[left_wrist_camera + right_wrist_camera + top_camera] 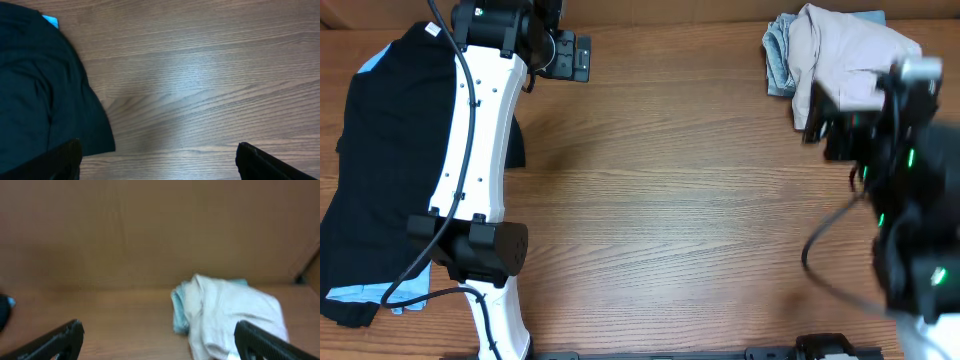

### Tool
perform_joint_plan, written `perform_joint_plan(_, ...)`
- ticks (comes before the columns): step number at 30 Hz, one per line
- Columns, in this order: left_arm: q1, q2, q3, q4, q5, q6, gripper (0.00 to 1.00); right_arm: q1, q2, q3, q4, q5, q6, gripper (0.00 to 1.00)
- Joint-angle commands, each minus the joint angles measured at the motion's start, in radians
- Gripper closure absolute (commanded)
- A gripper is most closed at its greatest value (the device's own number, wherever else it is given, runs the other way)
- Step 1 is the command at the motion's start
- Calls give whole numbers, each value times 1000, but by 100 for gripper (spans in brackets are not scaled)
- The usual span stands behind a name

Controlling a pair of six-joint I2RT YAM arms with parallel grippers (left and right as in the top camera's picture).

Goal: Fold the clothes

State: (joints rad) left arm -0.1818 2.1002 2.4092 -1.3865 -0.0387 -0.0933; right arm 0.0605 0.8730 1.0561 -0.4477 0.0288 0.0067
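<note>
Beige khaki cotton shorts (845,50) lay bunched, ungrasped; my right fingers (55,339) and left fingers (60,161) gaped empty; I judged grasping the shorts came first.

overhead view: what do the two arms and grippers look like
The left arm is a long white link with black cylindrical joints and a black cable along it. The right arm is black, blurred, with green lights and a looping black cable. The left gripper and right gripper have dark wedge-shaped fingers.
</note>
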Motion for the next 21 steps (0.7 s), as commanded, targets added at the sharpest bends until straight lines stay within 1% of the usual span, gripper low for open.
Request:
perform_joint_plan(1,-2,6,-2,3,-6,19,0,4,-147,-228,80,-31,57,0)
perform_joint_plan(5,-2,6,-2,3,-6,19,0,4,-356,-523,216,-31,95,0)
perform_joint_plan(7,-2,6,-2,3,-6,19,0,4,-463,-649,254,-31,122,0)
perform_joint_plan(10,-2,6,-2,3,-6,19,0,4,-598,-789,273,-31,129,0)
perform_joint_plan(15,-2,6,-2,3,-6,19,0,4,-741,-934,279,-31,128,0)
perform_joint_plan(21,-2,6,-2,3,-6,19,0,4,-818,-1015,294,-31,128,0)
